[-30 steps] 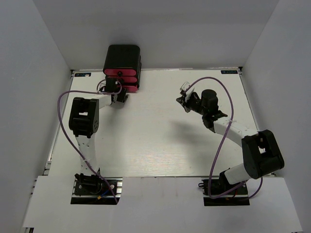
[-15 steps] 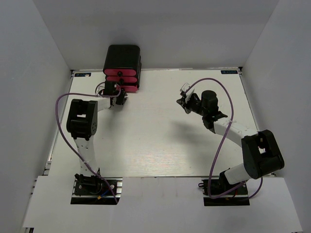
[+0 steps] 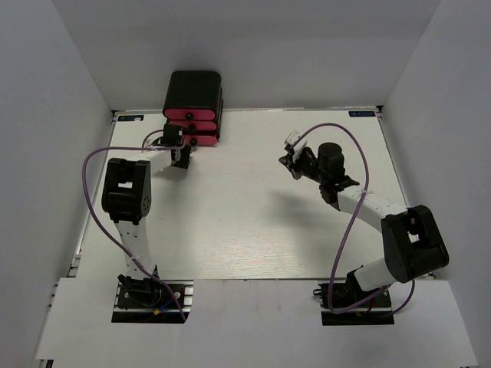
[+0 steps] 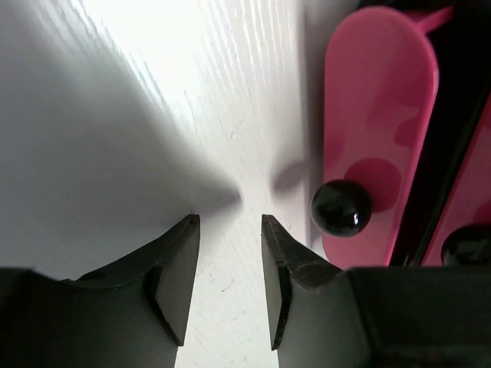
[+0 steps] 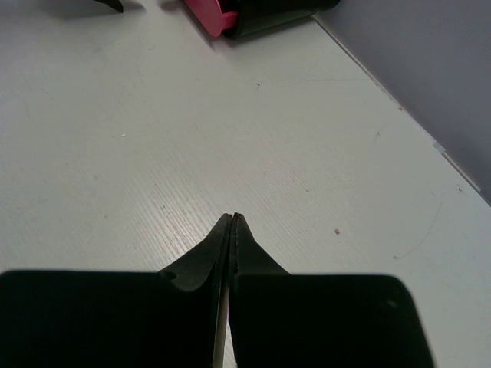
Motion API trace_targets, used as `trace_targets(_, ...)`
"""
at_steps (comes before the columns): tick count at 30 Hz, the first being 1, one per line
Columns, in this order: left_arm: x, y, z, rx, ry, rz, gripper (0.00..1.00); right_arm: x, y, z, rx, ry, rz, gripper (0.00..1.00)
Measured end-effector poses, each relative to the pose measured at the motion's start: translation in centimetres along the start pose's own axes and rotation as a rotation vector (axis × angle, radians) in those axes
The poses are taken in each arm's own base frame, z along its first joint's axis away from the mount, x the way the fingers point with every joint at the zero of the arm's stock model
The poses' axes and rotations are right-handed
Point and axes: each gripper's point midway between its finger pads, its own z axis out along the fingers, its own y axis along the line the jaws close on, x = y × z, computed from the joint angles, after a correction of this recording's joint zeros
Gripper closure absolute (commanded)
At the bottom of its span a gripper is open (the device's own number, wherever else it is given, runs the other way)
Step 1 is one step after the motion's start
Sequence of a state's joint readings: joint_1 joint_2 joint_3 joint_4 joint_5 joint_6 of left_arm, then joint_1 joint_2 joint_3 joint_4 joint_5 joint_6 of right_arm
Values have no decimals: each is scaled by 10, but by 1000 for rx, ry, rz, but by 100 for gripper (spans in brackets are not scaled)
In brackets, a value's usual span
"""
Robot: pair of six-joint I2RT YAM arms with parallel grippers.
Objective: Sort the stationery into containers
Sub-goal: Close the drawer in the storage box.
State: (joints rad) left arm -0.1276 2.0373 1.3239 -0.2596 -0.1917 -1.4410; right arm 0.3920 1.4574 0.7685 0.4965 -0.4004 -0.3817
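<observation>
The containers are pink-red drawers (image 3: 192,116) with black round knobs, stacked in a small black cabinet (image 3: 196,86) at the back left. My left gripper (image 3: 182,150) hovers just in front of them, open and empty (image 4: 230,222). In the left wrist view a pink drawer front (image 4: 380,115) and its knob (image 4: 341,208) lie just right of my right fingertip, outside the jaws. A second knob (image 4: 466,245) shows at the edge. My right gripper (image 3: 290,158) is shut on nothing (image 5: 232,218) above the bare table. The stationery is out of view.
The white table (image 3: 253,222) is walled at the back and sides. The right wrist view shows the table's far edge against the wall (image 5: 399,107) and the cabinet's base (image 5: 268,17) at the top. Purple cables loop off both arms.
My left gripper has shifted a little left along the drawer fronts, and its jaws narrowed briefly, then widened again. The right arm has not moved.
</observation>
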Motion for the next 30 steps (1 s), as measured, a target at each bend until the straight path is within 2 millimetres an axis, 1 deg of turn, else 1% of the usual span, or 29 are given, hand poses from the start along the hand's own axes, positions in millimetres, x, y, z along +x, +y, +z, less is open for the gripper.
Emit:
trace_targets(5, -8, -5, 6, -15, -6, -12, 45, 1, -2, -1, 6, 1, 1, 100)
trace_targets(9, -12, -18, 13, -1, -1, -27, 41, 2, -5, -2, 11, 3, 2, 100)
trace_targets(17, -12, -25, 18, 13, 15, -36, 41, 2, -7, -2, 16, 4, 3, 100)
trace_targets(19, -12, -26, 18, 18, 20, -36, 50, 3, -8, -3, 18, 5, 4, 100)
trace_targets(20, -12, -25, 19, 16, 22, -35, 57, 3, -8, -3, 18, 5, 3, 100)
trace_targets(21, -11, -23, 20, 14, 25, -31, 69, 3, -8, -3, 19, 5, 4, 100)
trace_targets(24, -8, -18, 24, 1, 34, -28, 79, 3, -8, -3, 19, 5, 2, 100)
trace_targets(27, -8, -16, 24, -2, 39, -27, 79, 3, -8, -3, 19, 5, 1, 100)
trace_targets(30, -7, -17, 25, 7, 42, -29, 76, 3, -8, -3, 18, 5, 1, 100)
